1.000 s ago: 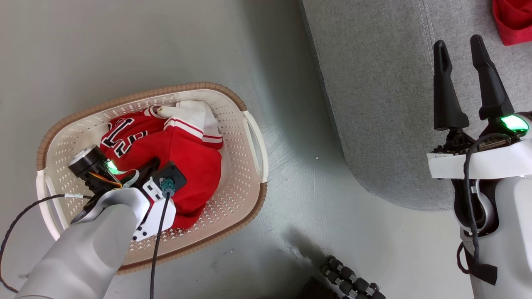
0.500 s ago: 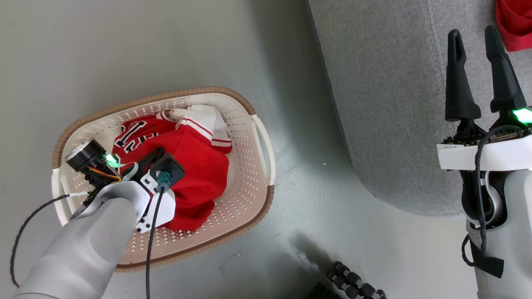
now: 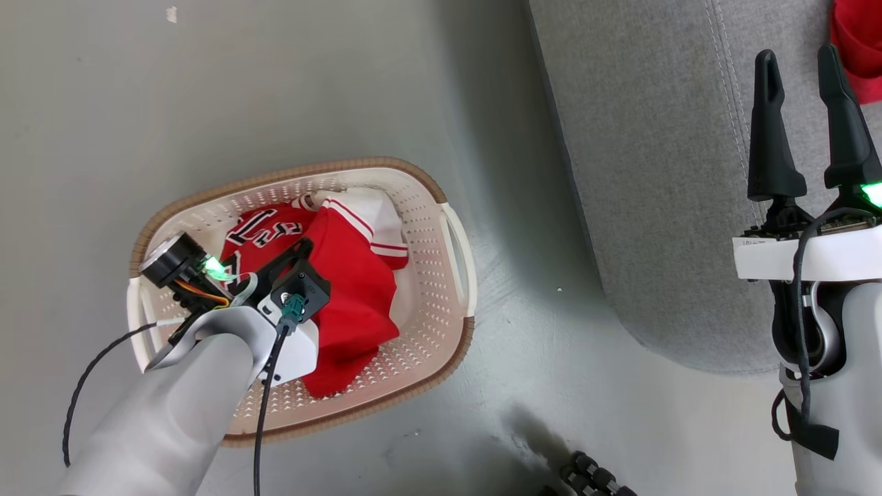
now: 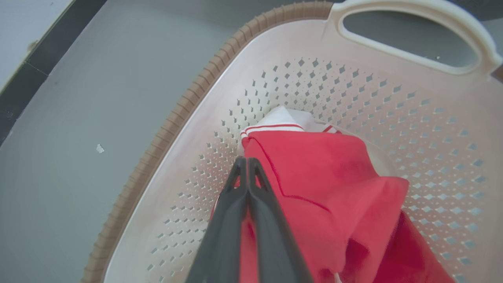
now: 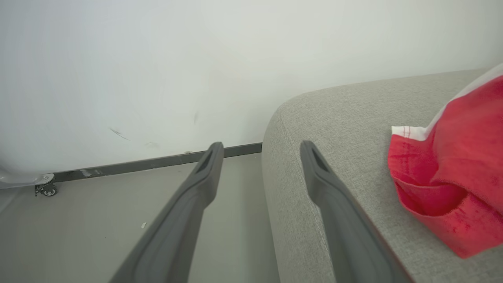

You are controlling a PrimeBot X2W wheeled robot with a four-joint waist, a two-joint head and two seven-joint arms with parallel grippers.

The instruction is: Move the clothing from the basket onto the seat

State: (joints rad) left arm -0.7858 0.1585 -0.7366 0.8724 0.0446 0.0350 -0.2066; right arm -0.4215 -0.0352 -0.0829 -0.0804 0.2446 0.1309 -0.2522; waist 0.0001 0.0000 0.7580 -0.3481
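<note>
The cream perforated basket (image 3: 451,234) with a brown rim stands on the grey floor. Red clothing (image 3: 358,303) with white sleeves and black-and-white lettering lies inside it. My left arm reaches into the basket. In the left wrist view my left gripper (image 4: 247,160) is shut, with the red clothing (image 4: 326,177) pinched and bunched up against its fingers near the basket wall (image 4: 298,78). My right gripper (image 3: 797,54) hovers open and empty over the grey seat (image 3: 654,172). The right wrist view has the right gripper (image 5: 261,145) at the seat's rounded corner (image 5: 334,118).
Another red garment (image 3: 858,48) with white trim lies on the seat, beside my right gripper and also in the right wrist view (image 5: 452,184). A dark segmented part (image 3: 596,479) sits at the bottom edge. A white wall, dark baseboard and a small caster (image 5: 47,189) lie beyond.
The head view has shifted, so basket and seat sit further right and lower. The red garment in the basket has been gathered into a raised ridge at my left gripper. The right gripper stays open.
</note>
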